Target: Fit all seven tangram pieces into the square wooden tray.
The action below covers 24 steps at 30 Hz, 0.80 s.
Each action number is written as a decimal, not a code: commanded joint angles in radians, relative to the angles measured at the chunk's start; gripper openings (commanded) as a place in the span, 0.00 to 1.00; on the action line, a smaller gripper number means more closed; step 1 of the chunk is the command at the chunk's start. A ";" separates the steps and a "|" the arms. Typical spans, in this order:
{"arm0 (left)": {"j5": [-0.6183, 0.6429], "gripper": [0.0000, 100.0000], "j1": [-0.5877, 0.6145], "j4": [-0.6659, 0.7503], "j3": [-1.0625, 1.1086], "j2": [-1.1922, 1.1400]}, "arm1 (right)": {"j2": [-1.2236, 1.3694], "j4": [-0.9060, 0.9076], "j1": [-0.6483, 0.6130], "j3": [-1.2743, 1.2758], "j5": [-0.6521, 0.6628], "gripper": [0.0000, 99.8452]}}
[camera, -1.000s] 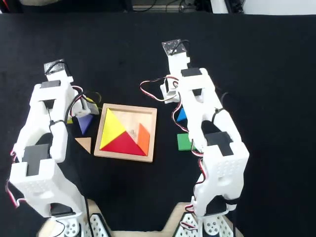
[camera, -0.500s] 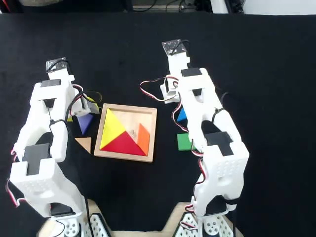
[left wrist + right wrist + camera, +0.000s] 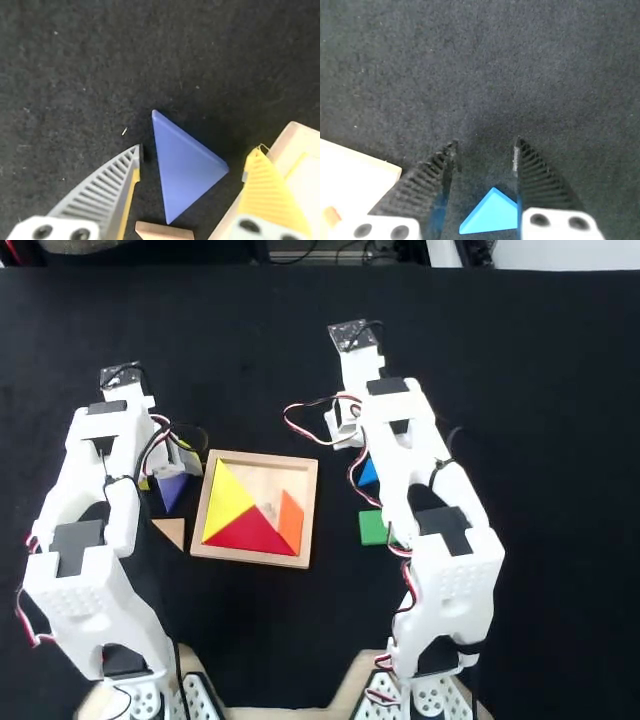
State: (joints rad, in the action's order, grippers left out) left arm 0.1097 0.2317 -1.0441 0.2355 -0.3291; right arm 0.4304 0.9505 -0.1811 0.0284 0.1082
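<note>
High view: light-blue triangle (image 3: 367, 473) mostly hidden behind R arm (image 3: 410, 430); green piece (image 3: 371, 528) partly hidden too. L wrist view: tan piece (image 3: 164, 232) cut off at edge, tray (image 3: 307, 147) mostly out of frame.

High view down over the whole table (image 3: 540, 380); wrist views close above it, tray (image 3: 264, 457) corner common to all

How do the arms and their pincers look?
The left arm and right arm are white blocky shells with black motors and red and white cables. The left pincer has one grey and one yellow ribbed finger; the right pincer, two black.
</note>
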 commanded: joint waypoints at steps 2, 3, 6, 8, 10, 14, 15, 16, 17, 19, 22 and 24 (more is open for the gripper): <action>-0.006 0.32 0.010 0.009 -0.059 0.002 | -0.050 -0.014 -0.012 -0.005 0.005 0.17; -0.006 0.32 0.010 0.009 -0.059 0.002 | -0.050 -0.014 -0.012 -0.005 0.005 0.17; -0.005 0.32 0.013 0.011 -0.059 0.000 | -0.050 -0.014 -0.012 -0.005 0.005 0.17; -0.005 0.32 0.018 0.008 -0.059 -0.003 | -0.050 -0.014 -0.012 -0.005 0.005 0.17; -0.005 0.32 0.018 0.006 -0.059 -0.003 | -0.050 -0.014 -0.012 -0.005 0.005 0.17; -0.003 0.29 0.018 0.009 -0.059 -0.003 | -0.050 -0.014 -0.012 -0.005 0.005 0.17; -0.003 0.28 0.018 0.011 -0.059 -0.003 | -0.050 -0.014 -0.012 -0.005 0.005 0.17; -0.003 0.26 0.016 0.011 -0.059 -0.003 | -0.050 -0.014 -0.012 -0.005 0.005 0.17; -0.003 0.25 0.015 0.011 -0.059 -0.003 | -0.050 -0.014 -0.012 -0.005 0.005 0.17; -0.003 0.24 0.015 0.011 -0.059 -0.003 | -0.050 -0.014 -0.012 -0.005 0.005 0.17; -0.003 0.24 0.015 0.011 -0.059 -0.003 | -0.050 -0.014 -0.012 -0.005 0.005 0.17; -0.003 0.24 0.013 0.011 -0.059 -0.003 | -0.050 -0.014 -0.012 -0.005 0.005 0.17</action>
State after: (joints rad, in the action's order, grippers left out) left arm 0.1097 0.2332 -1.0441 0.2309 -0.3368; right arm 0.4304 0.9505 -0.1811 0.0284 0.1082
